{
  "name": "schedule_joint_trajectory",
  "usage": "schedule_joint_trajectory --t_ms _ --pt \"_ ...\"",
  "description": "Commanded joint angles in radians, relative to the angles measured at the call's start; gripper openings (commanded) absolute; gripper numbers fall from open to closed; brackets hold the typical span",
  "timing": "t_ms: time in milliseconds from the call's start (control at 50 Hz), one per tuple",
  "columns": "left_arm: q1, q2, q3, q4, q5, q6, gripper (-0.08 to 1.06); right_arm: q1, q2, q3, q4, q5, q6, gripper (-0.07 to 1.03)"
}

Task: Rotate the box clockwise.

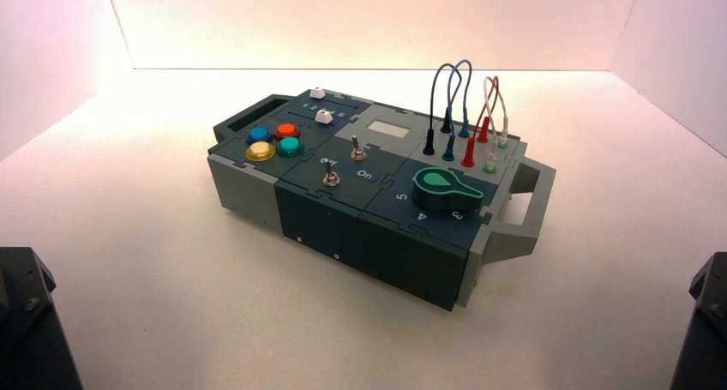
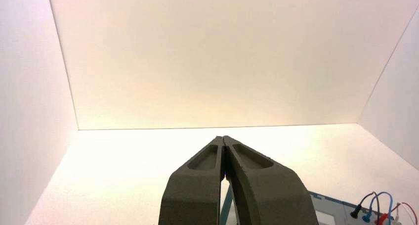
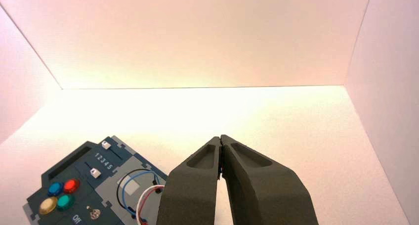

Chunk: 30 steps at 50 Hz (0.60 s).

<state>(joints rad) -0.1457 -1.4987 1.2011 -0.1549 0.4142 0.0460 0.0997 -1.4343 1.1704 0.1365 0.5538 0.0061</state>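
Note:
The box (image 1: 377, 227) lies turned on the white floor, dark blue and grey, with a grey handle (image 1: 525, 210) at its near right end and another (image 1: 253, 114) at its far left end. On top are coloured buttons (image 1: 274, 141), two toggle switches (image 1: 343, 165), a green knob (image 1: 446, 189) and looped plug wires (image 1: 467, 116). Both arms are parked at the near corners, away from the box. My left gripper (image 2: 223, 138) is shut with nothing held. My right gripper (image 3: 220, 137) is shut and empty too, with the box (image 3: 79, 195) off to its side.
White walls close in the floor at the back and on both sides. The left arm's base (image 1: 30, 321) and the right arm's base (image 1: 705, 321) sit at the near corners of the high view.

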Motion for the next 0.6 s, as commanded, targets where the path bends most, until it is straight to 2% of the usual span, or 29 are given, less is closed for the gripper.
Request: schedule_joint_trajectory --t_ms 20,420,480,600 --pt "-0.003 0.018 -0.029 0.002 -0.011 0.005 -0.03 0.005 0.017 -0.032 0.003 -0.006 0.003 -0.02" --pt "-0.003 0.023 -0.038 -0.005 0.0 0.005 -0.03 0.005 0.032 -0.037 0.003 -0.003 0.003 -0.02" --pt "-0.005 0.044 -0.055 -0.011 0.02 0.003 -0.03 0.005 0.048 -0.043 0.005 0.0 0.003 -0.02" --pt "-0.011 0.124 -0.13 -0.015 0.112 0.002 -0.03 0.003 0.098 -0.069 0.006 0.023 0.003 -0.02"
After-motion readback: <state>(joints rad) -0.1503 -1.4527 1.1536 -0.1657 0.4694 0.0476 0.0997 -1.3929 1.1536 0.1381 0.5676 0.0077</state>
